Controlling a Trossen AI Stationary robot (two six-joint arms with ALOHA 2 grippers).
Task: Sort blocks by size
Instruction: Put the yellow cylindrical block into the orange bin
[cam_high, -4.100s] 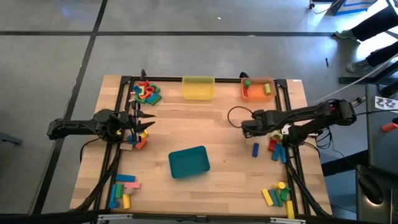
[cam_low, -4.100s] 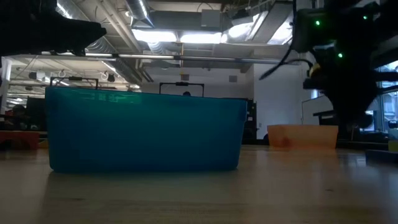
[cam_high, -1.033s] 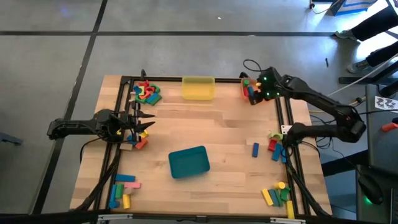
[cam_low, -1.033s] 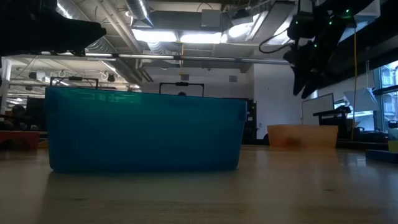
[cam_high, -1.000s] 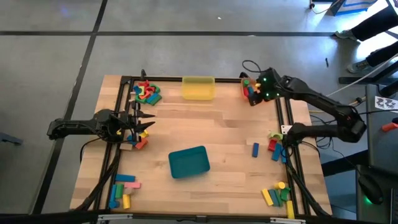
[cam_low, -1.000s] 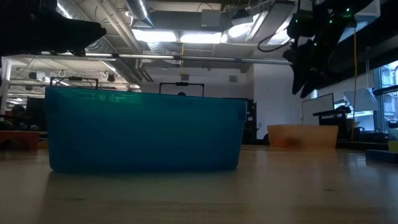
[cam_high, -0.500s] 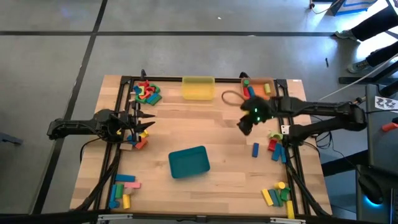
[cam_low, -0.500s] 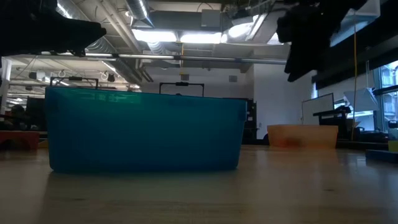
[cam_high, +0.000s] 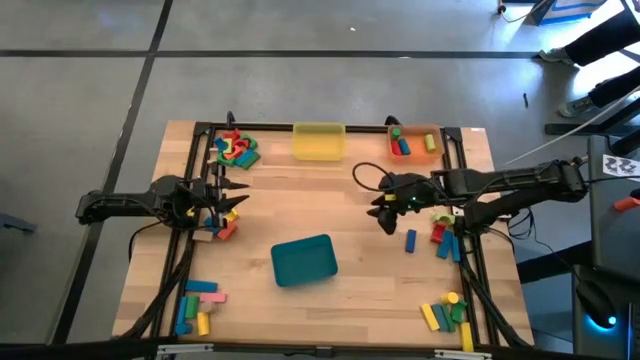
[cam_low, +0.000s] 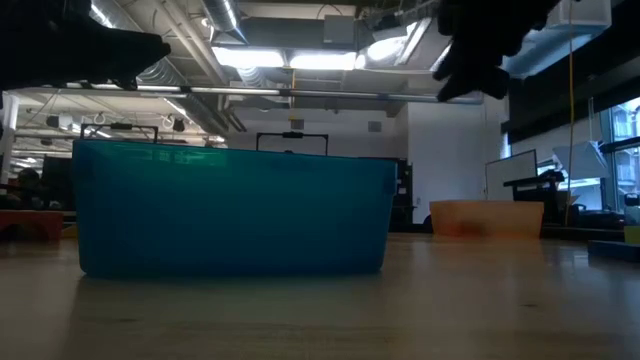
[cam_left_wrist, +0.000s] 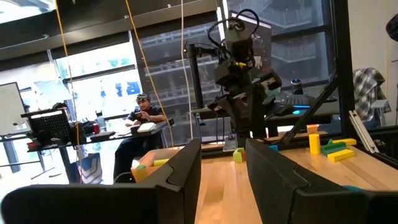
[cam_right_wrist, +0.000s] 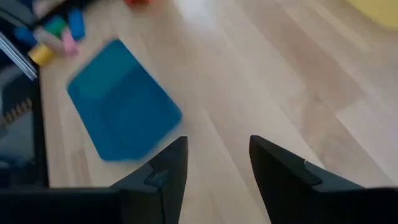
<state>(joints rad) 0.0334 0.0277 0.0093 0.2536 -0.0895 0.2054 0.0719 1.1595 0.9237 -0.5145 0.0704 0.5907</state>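
Over the table's right half: right gripper (cam_high: 381, 213) hangs above bare wood, just beyond a lone blue block (cam_high: 410, 240).
Right fingers: spread apart, a clear gap between them in the right wrist view (cam_right_wrist: 214, 168); nothing held, only wood, some blocks, the teal tray and a corner of the yellow tray show past them.
Left gripper: (cam_high: 232, 193) at the table's left edge, level with the table's middle, pointing toward the right arm.
Left fingers: (cam_left_wrist: 180, 171) parted with a narrow gap; nothing sits between them in the left wrist view.
Touching: the left fingertips do not touch the small pile of blocks below them (cam_high: 222, 227).
Orange tray: (cam_high: 416, 131) far right corner; holds a blue, a red, a green and a yellow-green block (cam_high: 401, 145).
Yellow tray: (cam_high: 319, 140) far edge, middle; no contents can be made out.
Far left blocks: mixed red, green, yellow pile (cam_high: 234, 148) in the far left corner.
Near left blocks: (cam_high: 196, 305) bars of green, pink, blue, yellow in the near left corner.
Right edge blocks: red, blue pieces (cam_high: 441, 236) beside the frame, near the lone blue block.
Near right blocks: (cam_high: 446, 313) yellow and green pieces in the near right corner.
Low view: teal tray (cam_low: 235, 208) fills the front; the right arm (cam_low: 480, 40) is a dark shape above.
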